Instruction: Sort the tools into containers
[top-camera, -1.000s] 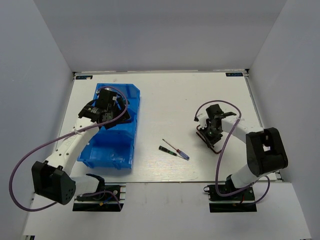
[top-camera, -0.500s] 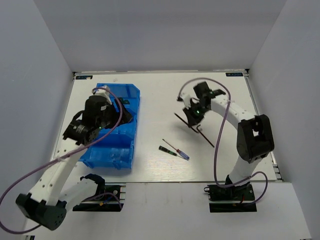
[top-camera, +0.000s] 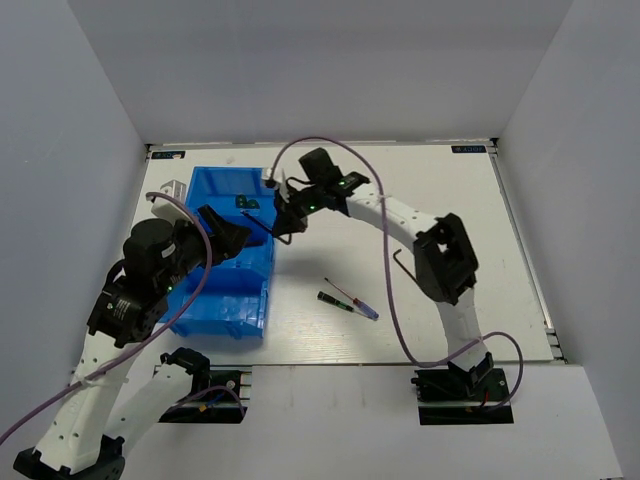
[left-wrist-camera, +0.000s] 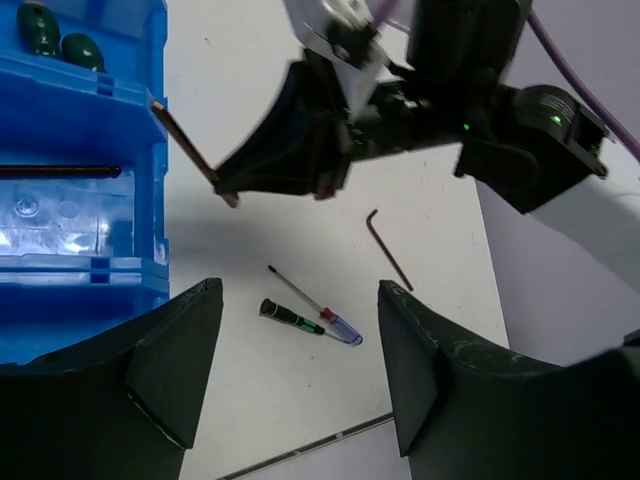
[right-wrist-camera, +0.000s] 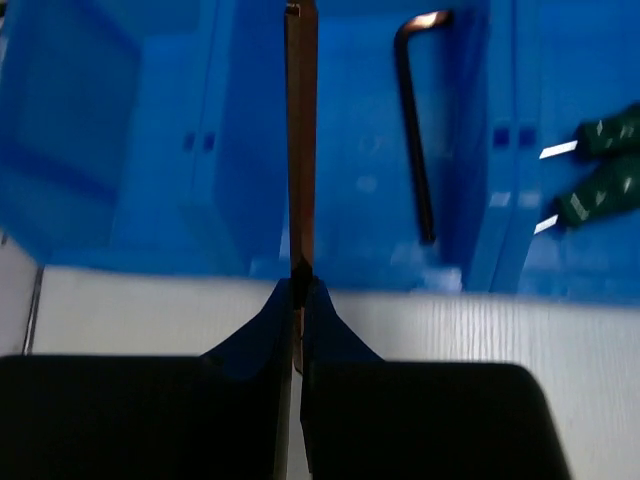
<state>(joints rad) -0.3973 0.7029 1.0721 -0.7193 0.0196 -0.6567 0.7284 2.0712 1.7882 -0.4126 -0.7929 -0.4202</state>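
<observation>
Toward the table's left edge, the right gripper (right-wrist-camera: 297, 295) pinches a hex key (right-wrist-camera: 300, 130) whose tip reaches over the blue bins' (top-camera: 220, 300) right wall; the left gripper (left-wrist-camera: 297, 295) hangs wide open, empty.

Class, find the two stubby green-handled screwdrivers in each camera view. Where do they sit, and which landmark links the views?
Top external: the green-handled screwdrivers lie upper left, in the far compartment of the blue bins.
Left wrist: the screwdrivers are in the top left corner, inside a compartment of the bins.
Right wrist: the screwdrivers are at the right edge, blurred, blades pointing left.
Shared landmark: the blue bins.
</observation>
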